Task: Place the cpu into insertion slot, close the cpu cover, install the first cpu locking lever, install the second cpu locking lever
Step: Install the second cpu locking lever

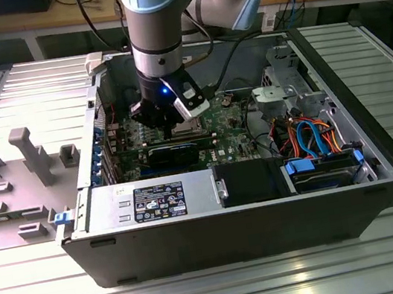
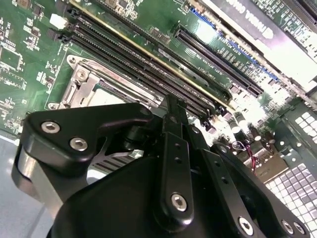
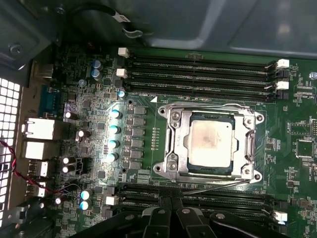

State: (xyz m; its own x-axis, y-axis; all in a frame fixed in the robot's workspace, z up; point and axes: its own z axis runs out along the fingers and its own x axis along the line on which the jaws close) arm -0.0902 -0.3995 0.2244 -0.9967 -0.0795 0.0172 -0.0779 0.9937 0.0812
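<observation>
- Gripper (image 1: 176, 126) is hanging low inside the open computer case (image 1: 380, 161), just above the green motherboard (image 3: 89, 163) in the exterior view.
- Its black fingers (image 2: 173, 144) are lying pressed together in the second wrist view, clamping nothing.
- In the first wrist view, the cpu (image 3: 210, 143) is sitting flat in the insertion slot (image 3: 174, 144), its dull silver top showing.
- The cpu cover (image 3: 246, 130) is lying closed around the chip, framing it.
- A thin locking lever (image 3: 218, 187) is lying along the socket's edge nearest the fingers.
- Long black memory slots (image 3: 198, 69) are running along both sides of the socket.
</observation>
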